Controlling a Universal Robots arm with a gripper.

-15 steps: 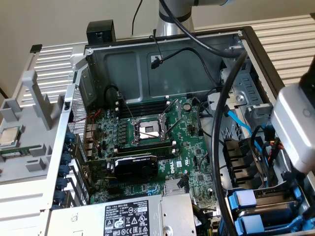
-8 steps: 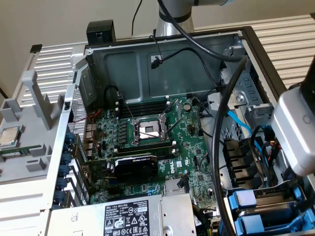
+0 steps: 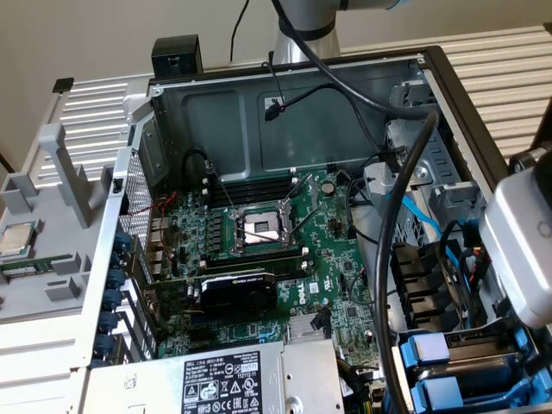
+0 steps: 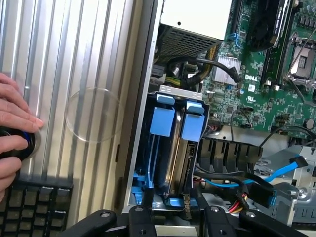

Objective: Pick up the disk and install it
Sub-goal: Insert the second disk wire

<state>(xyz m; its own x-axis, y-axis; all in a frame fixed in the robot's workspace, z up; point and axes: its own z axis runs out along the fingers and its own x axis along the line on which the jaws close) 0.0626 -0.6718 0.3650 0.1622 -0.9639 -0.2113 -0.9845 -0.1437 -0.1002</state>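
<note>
In the wrist view the disk [image 4: 178, 165] stands on edge in the drive bay at the case's corner, silver metal in a blue carrier frame. Its blue front tab [image 4: 192, 126] sits beside the tab of a second carrier [image 4: 162, 120]. My gripper [image 4: 174, 213] straddles the near end of the disk, one black finger [image 4: 140, 213] on each side of the blue frame, closed against it. In the exterior view the wrist housing [image 3: 517, 246] hangs over the bay at the right, above the blue carrier fronts [image 3: 429, 355].
Next to the bay are the motherboard [image 3: 259, 228], graphics card [image 3: 237, 289] and grey power-supply box [image 3: 233, 379]. Blue and black cables [image 4: 256, 182] run close to the bay. A person's hand [image 4: 15, 123] rests on a black knob beside a keyboard [image 4: 34, 207].
</note>
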